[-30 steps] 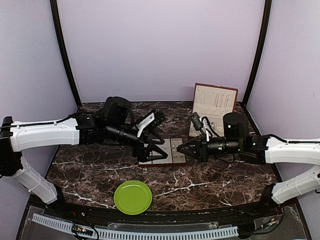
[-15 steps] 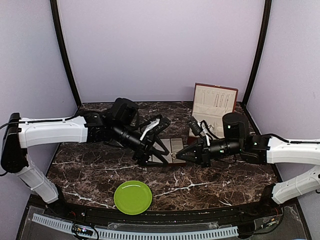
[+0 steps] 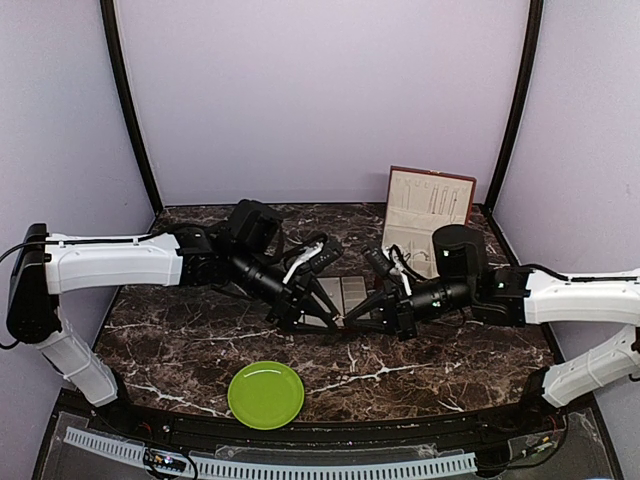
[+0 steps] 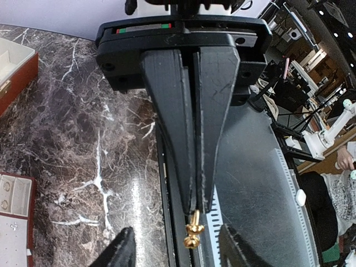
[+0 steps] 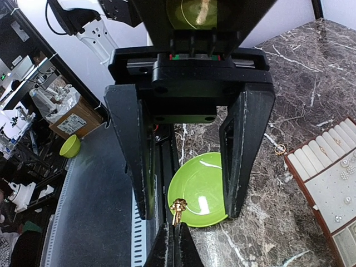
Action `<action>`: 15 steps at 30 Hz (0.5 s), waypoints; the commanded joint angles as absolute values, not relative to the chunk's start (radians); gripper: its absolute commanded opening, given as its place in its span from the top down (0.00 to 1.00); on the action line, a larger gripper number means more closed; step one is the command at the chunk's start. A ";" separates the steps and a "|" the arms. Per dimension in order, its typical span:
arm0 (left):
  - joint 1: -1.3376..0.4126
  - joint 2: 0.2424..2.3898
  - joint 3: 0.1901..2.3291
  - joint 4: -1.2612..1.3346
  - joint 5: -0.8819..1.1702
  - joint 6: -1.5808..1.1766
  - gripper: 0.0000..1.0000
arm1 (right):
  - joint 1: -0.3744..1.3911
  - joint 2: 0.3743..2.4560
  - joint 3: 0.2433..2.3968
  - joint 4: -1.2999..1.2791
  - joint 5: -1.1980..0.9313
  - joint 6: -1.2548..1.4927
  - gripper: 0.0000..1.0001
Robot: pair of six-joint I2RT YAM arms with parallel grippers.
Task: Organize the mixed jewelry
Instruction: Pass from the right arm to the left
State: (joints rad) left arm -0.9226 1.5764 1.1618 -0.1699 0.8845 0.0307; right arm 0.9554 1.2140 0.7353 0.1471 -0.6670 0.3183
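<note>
- A gold stud earring (image 4: 193,229) is held at the tips of the right end effector (image 4: 196,207), whose jaws are closed on it. It is held above the marble counter (image 3: 200,340), between the 2 arms.
- The left end effector (image 5: 188,213) is set open on either side of that earring, and neither of its fingers is seen touching it.
- A handover between the 2 arms is judged to be the step in hand, and it is not yet completed.
- In the right wrist view, small pieces are seen seated in the cream-lined tray (image 3: 352,292): pale studs on the flat panel and ring-like bits by the rolls. That share of the sorting is judged to be done.
- Thin lines are seen on the cream lining of the open reddish-brown box (image 3: 430,205). Whether they are chains cannot be told.
- 1 small gold loop (image 5: 280,149) is seen lying loose on the counter near a corner of the tray, so at least that piece is left to be placed.
- No jewelry can be made out on the green plate (image 3: 266,394).
- The task is judged to be partly done: the earring is yet to be passed and seated, and the loose loop is yet to be collected. Further pieces may be hidden under the arms.
</note>
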 commanded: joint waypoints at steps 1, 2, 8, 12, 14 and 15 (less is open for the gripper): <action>-0.919 1.560 1.180 -0.144 0.925 0.019 0.53 | 0.967 1.241 0.775 0.152 -0.722 0.312 1.00; -0.919 1.558 1.180 -0.142 0.927 0.020 0.56 | 0.968 1.245 0.777 0.151 -0.724 0.311 1.00; -0.918 1.558 1.178 -0.142 0.930 0.023 0.70 | 0.969 1.247 0.781 0.150 -0.724 0.311 1.00; -0.918 1.556 1.177 -0.144 0.935 0.026 0.75 | 0.969 1.238 0.779 0.145 -0.715 0.306 1.00; -0.919 1.557 1.178 -0.146 0.938 0.026 0.78 | 0.969 1.233 0.777 0.143 -0.711 0.306 1.00; -0.918 1.556 1.177 -0.144 0.940 0.027 0.78 | 0.969 1.232 0.776 0.143 -0.709 0.306 1.00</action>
State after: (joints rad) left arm -0.9226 1.5764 1.1618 -0.1520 0.9127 0.0154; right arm 0.9615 1.2472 0.7536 0.1295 -0.7059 0.3180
